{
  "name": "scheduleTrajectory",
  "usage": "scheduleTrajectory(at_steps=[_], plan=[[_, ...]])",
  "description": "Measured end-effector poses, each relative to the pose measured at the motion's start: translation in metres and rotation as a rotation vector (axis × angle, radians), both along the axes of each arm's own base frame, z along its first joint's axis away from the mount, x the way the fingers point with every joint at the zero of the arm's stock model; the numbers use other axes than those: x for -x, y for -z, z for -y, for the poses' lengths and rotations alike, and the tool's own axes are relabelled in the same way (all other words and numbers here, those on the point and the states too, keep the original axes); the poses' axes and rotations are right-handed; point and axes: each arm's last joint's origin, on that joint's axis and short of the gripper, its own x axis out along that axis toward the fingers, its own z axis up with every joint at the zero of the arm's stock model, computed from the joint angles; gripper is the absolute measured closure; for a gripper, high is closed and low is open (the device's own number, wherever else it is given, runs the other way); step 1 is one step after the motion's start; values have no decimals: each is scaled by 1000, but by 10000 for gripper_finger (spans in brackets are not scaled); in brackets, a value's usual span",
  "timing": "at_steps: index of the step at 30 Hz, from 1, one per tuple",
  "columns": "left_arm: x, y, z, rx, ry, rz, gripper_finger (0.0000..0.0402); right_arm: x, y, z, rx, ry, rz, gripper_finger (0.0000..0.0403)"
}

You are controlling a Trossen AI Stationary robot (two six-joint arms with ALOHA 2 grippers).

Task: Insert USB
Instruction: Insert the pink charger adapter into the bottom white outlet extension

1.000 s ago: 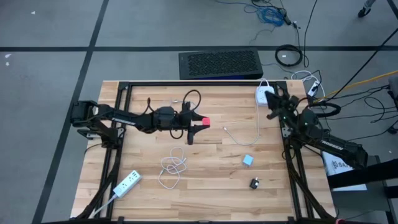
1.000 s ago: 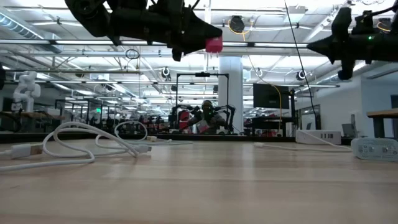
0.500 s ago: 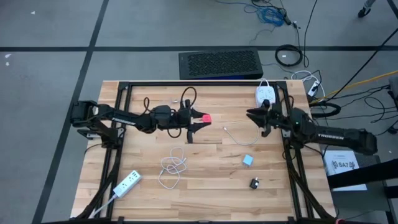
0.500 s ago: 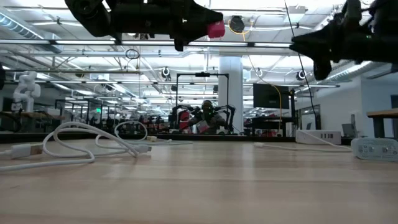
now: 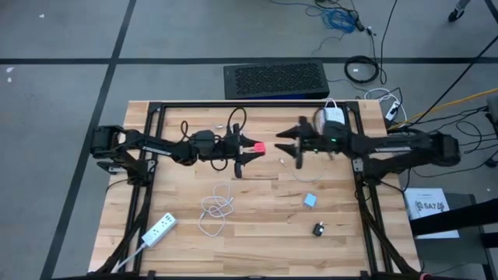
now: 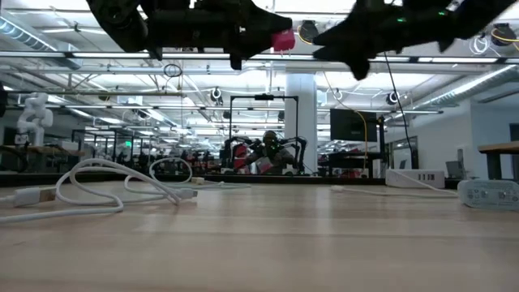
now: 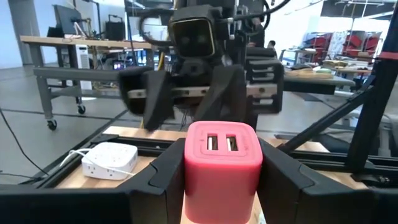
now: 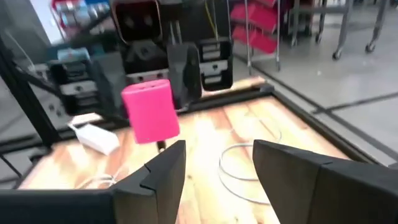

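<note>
A pink USB charger block [image 5: 257,148] hangs above the middle of the table, with my left gripper [image 5: 250,149] shut on it. Its two USB ports [image 7: 222,144] face up, and my right gripper [image 5: 289,145] stands open a short way to its right, pointing at it and touching nothing. In the right wrist view the block [image 8: 151,112] shows beyond the open fingers. A white USB cable [image 5: 305,169] lies loose on the table below the right gripper. It runs to a white power strip [image 5: 333,118] at the far right. A second white cable [image 5: 216,208] lies coiled on the table. My left gripper pinches the charger block's two side faces [image 7: 190,177] between its two fingers. The fingers lie level and come from the table's left. The block is lifted clear of the table, and its port face points up.
Another white power strip [image 5: 159,228] lies at the near left corner. A small blue cube [image 5: 310,201] and a small black part [image 5: 318,229] sit at the near right. A black frame [image 5: 156,109] runs round the table's edges.
My right gripper has swung from the far right corner, by the power strip, toward the table's left. It has turned level to face the pink block and has opened. My left gripper has tipped up a little, so the block is raised slightly.
</note>
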Motion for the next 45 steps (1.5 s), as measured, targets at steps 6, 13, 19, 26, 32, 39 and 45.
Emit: scheduleTrajectory(at_steps=[6,13,19,26,32,39,45], plan=[[0,1,0,-17,-2,-7,249,-32,-1,3,-15,-52,-74,199],[1,0,-1,-35,4,-5,249,-37,-5,4,-51,-67,-69,184],[0,-1,-1,-56,2,2,249,-30,-14,-2,-70,-83,-64,183],[1,-1,-9,-52,-43,2,249,-25,-19,-26,-70,-164,-84,183],[1,-4,-8,-55,-1,37,249,-33,-5,-27,-37,-47,-156,173],[1,-4,-7,-37,20,37,249,-35,-6,-27,-42,-46,-124,130],[1,-4,-6,-36,32,36,249,-36,-12,-27,-7,-52,-71,119]])
